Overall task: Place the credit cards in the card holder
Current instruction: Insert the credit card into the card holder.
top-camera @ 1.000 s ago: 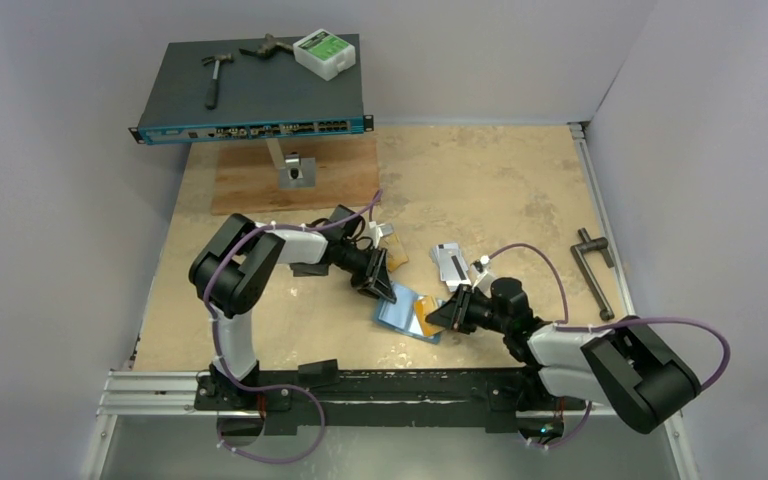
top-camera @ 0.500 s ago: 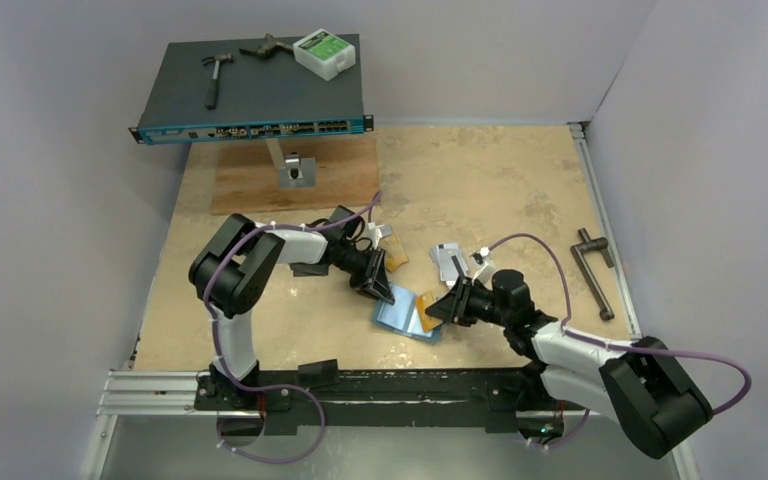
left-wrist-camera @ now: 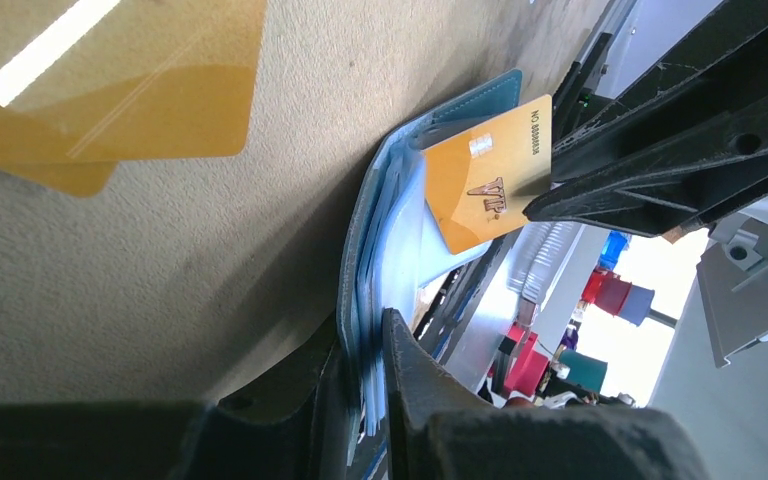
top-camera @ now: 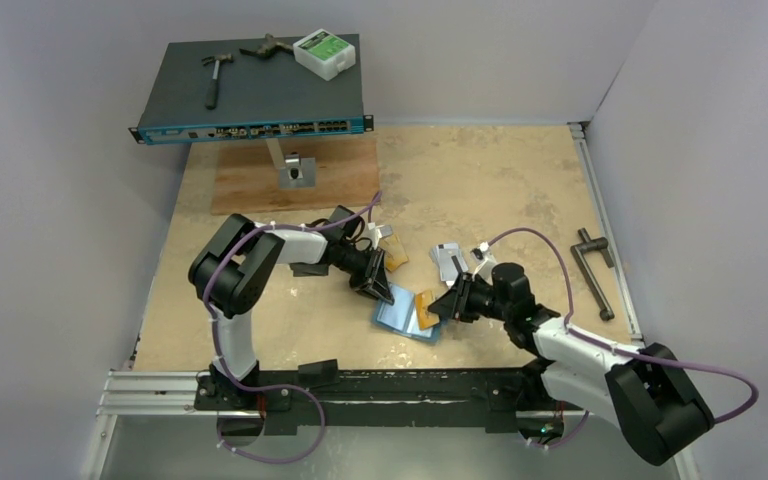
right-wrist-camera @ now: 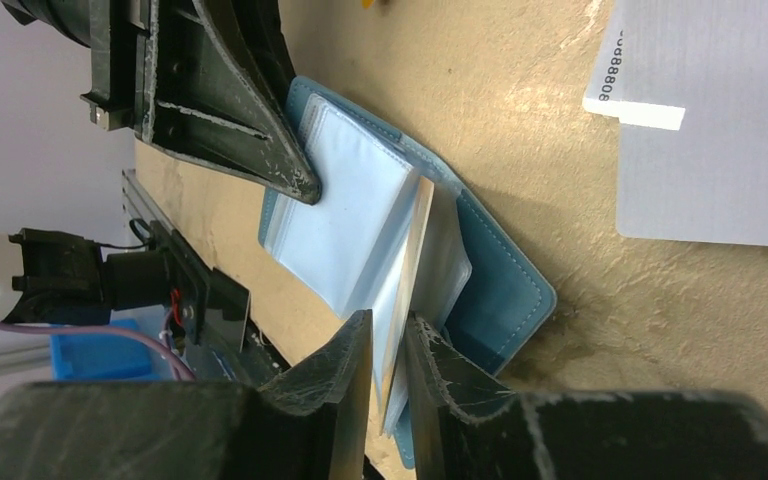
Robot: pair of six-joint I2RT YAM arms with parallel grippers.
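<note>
The teal-blue card holder (top-camera: pixel 405 320) lies open near the table's front, its pale glossy pockets up (right-wrist-camera: pixel 350 200). My left gripper (top-camera: pixel 381 287) is shut on the holder's far-left edge (left-wrist-camera: pixel 365 335). My right gripper (top-camera: pixel 448 305) is closing on an orange-gold credit card (top-camera: pixel 426 305), (left-wrist-camera: pixel 485 175). It holds the card at the holder's right side, and the card shows edge-on between the jaws, against the pockets (right-wrist-camera: pixel 388 330). Other orange-gold cards (top-camera: pixel 395 258), (left-wrist-camera: pixel 110 90) lie behind the holder. Silver-grey cards (top-camera: pixel 450 260), (right-wrist-camera: pixel 710 130) lie to the right.
A network switch on a stand (top-camera: pixel 255 90) at the back left carries a hammer, pliers and a white box. A wooden board (top-camera: pixel 295 175) lies under it. A black metal handle (top-camera: pixel 595 265) lies at the right edge. A rail (top-camera: pixel 360 385) runs along the front.
My right gripper has moved a little away from the front edge with the orange card, bringing it against the holder's pockets. The left gripper and holder have stayed put.
</note>
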